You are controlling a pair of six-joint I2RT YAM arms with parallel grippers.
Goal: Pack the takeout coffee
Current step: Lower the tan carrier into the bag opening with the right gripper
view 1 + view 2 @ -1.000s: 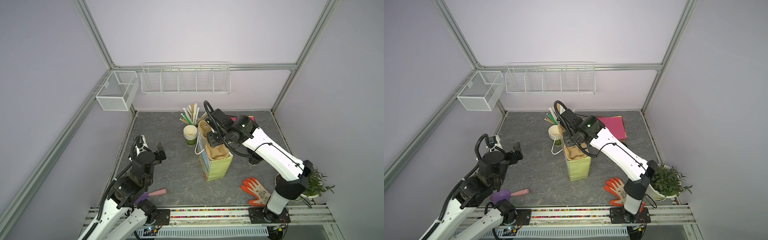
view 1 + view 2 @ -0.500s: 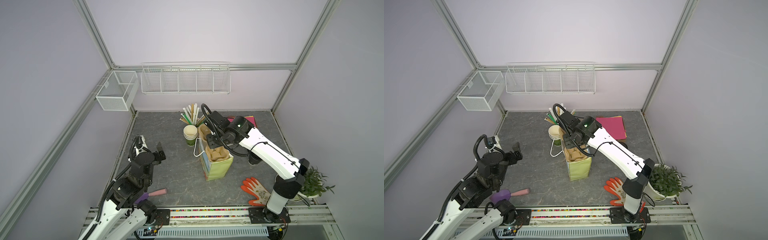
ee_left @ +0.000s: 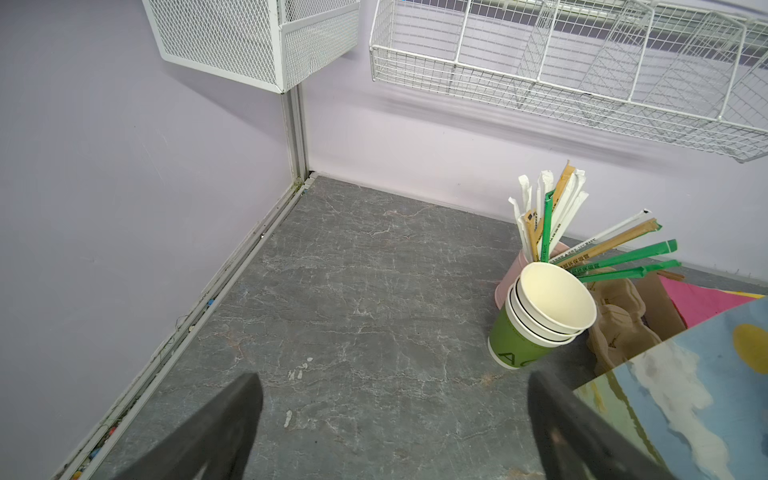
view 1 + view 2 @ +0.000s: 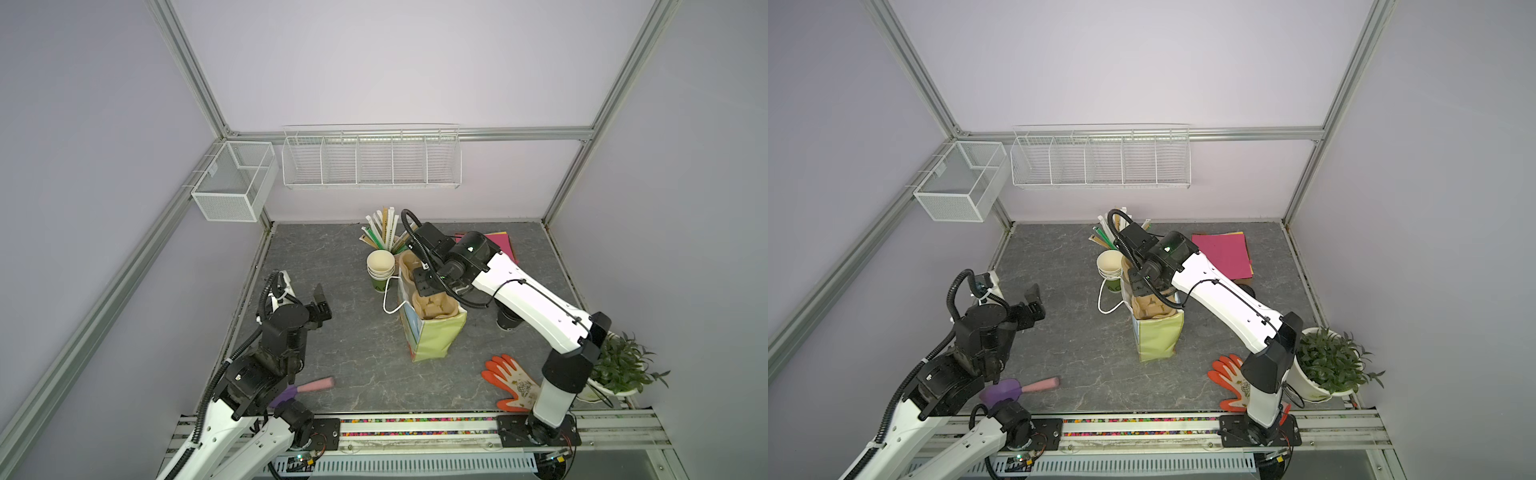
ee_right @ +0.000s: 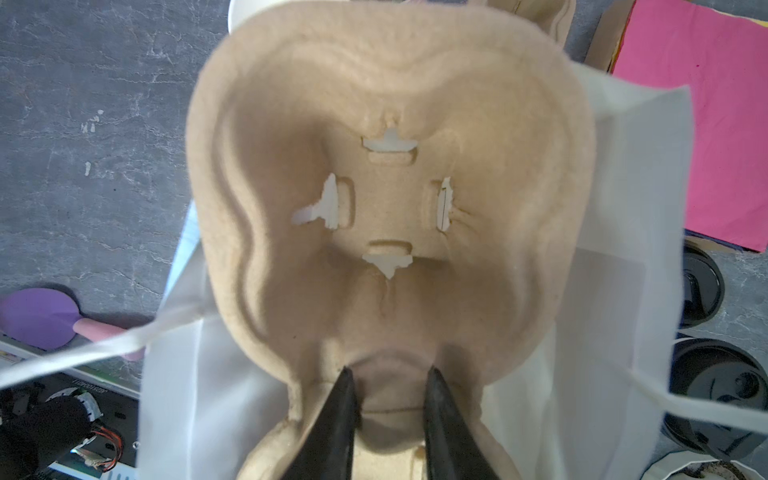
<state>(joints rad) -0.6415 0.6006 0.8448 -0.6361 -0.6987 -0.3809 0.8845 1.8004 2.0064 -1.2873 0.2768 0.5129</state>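
A tan pulp cup carrier [image 4: 432,305] lies flat in the mouth of the open paper bag [image 4: 436,340], about level with the rim. My right gripper [image 4: 424,280] reaches down over the bag's mouth and is shut on the carrier's [image 5: 386,187] middle ridge, one finger on each side [image 5: 388,374]. The takeout coffee [image 5: 702,291], black with a round black lid, stands on the floor beside the bag, and a second black lidded top [image 5: 723,395] sits closer. In a top view the arm hides most of it [image 4: 508,321]. My left gripper [image 4: 303,289] hovers wide open and empty over bare floor [image 3: 395,378].
A stack of green cups [image 4: 380,268] and a pink cup of wrapped straws [image 4: 384,232] stand behind the bag. Pink sheets [image 4: 500,245], an orange glove [image 4: 513,382], a potted plant [image 4: 623,365] and a purple scoop [image 4: 311,386] lie around. Wire baskets [image 4: 370,160] hang on the wall.
My right arm has sunk a little, pressing the carrier deeper into the bag; the bag's white handle has swung out to the left. The left arm has stayed put.
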